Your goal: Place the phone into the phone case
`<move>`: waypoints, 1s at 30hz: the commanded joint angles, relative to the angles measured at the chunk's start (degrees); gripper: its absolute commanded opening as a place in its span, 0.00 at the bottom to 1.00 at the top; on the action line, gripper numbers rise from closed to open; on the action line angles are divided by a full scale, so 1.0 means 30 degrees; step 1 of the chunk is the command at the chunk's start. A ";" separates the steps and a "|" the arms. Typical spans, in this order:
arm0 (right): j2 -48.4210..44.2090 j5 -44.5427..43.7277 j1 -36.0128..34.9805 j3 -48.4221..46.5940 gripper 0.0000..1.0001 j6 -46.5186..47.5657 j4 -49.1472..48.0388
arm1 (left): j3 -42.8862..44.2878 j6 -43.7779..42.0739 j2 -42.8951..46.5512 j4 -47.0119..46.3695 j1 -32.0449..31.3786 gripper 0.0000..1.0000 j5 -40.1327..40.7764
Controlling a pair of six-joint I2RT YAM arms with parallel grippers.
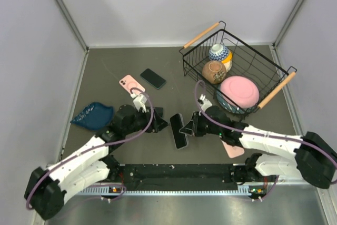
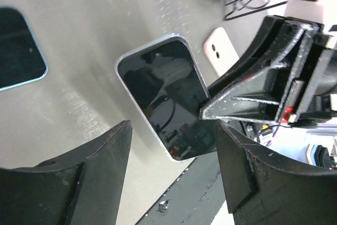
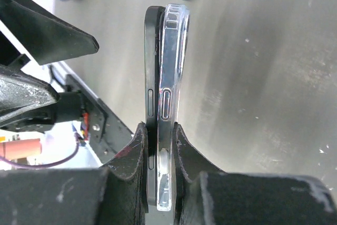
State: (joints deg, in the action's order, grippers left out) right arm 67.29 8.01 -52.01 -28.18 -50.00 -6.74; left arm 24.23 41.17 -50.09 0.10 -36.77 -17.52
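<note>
now: my right jaws are pinched narrow across the phone (image 3: pixel 151 104) and the clear phone case (image 3: pixel 174 93) together, gripping one end. the pair sits over the table (image 1: pixel 121 61), near the middle of its near edge. my left jaws stand wide, just beside the phone, not touching it as far as i can tell. seating looks partial; corners unconfirmed.

risk: with the grip at one end only, a sideways push from the left could lever the phone off the case lip or twist the pair in my hold.

count: one held phone with case, two dark phones (image 1: pixel 152 78), one pink case (image 1: pixel 131 84), a second pink case (image 1: pixel 233 149) under my right arm, one blue dish (image 1: pixel 92 115), one basket (image 1: pixel 201 34), and three bowls inside it.
</note>
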 commanded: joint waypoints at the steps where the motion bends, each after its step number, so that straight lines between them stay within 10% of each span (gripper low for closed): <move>1: -0.2822 -0.0093 -0.0154 0.0017 0.00 -0.0472 -0.2700 | -0.0369 -0.0250 0.3096 0.0174 0.0158 0.70 -0.0105; 22: -0.5790 0.4213 -0.0213 0.2304 0.00 -0.1410 -1.2516 | -0.3065 0.4557 0.3366 -1.0573 0.0217 0.67 -0.6346; 30: -0.5846 0.4449 -0.0271 0.2100 0.07 -0.1031 -1.1788 | -0.3622 0.4911 0.3130 -1.2511 0.0217 0.27 -0.6934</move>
State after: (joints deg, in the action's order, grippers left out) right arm 51.20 19.55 -52.03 -20.12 -53.21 -35.53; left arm 14.55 55.37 -41.15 -29.87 -36.42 -36.69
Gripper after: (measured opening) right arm 0.105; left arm 0.409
